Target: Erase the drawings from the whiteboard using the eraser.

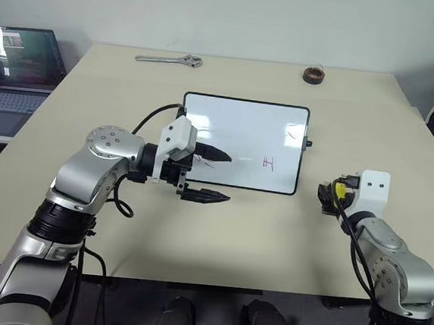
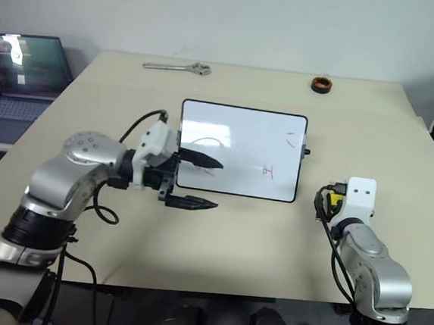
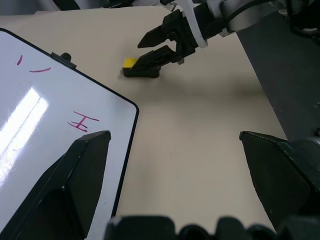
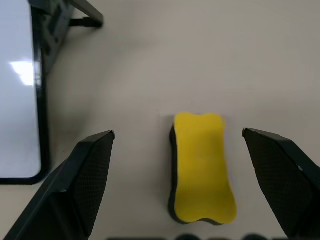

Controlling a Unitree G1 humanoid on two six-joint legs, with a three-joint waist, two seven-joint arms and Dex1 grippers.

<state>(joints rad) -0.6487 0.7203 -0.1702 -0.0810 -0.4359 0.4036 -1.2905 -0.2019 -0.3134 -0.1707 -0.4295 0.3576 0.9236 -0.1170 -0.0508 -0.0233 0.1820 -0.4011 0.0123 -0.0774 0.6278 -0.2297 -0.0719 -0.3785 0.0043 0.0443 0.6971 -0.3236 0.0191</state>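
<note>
The whiteboard point(image 1: 243, 143) lies at the centre of the frame on the beige counter point(image 1: 218, 231), with red drawings point(image 1: 269, 163) toward its right side. The left gripper point(image 1: 210, 175) hangs over the board's lower left corner, jaws wide apart and empty. At lower right, the eraser point(image 4: 203, 166) lies on the counter between the right gripper's point(image 4: 192, 187) spread jaws, untouched.

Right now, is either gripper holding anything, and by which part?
Nothing is held. The right gripper is open with the yellow eraser lying on the table between its fingers, ungripped. The left gripper is open over the whiteboard's near edge.
</note>
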